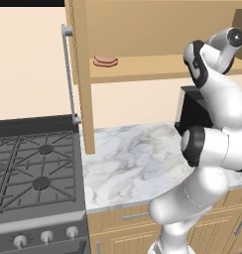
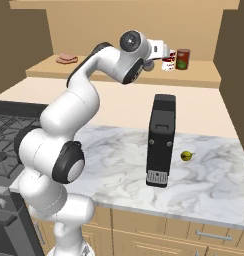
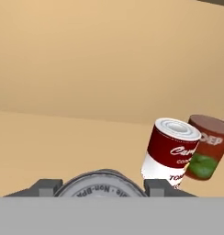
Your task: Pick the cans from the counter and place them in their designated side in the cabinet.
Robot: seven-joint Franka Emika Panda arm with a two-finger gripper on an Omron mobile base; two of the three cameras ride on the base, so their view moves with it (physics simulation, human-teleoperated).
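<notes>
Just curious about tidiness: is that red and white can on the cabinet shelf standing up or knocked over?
Upright. The red and white can stands on its base on the shelf, lid facing up.

At the left of the left base view we see a black gas stove [image 1: 33, 173] with grey grates and three pale knobs [image 1: 46, 237] along its front edge. Behind it, filling the upper left, the wall [image 1: 29, 64] is a plain cream colour. Along the bottom edge run light wood drawers [image 1: 128, 218] with grey bar handles. In the right base view the same cream wall [image 2: 119, 102] crosses the middle of the frame. The light is even and soft, with faint shadows.
</notes>
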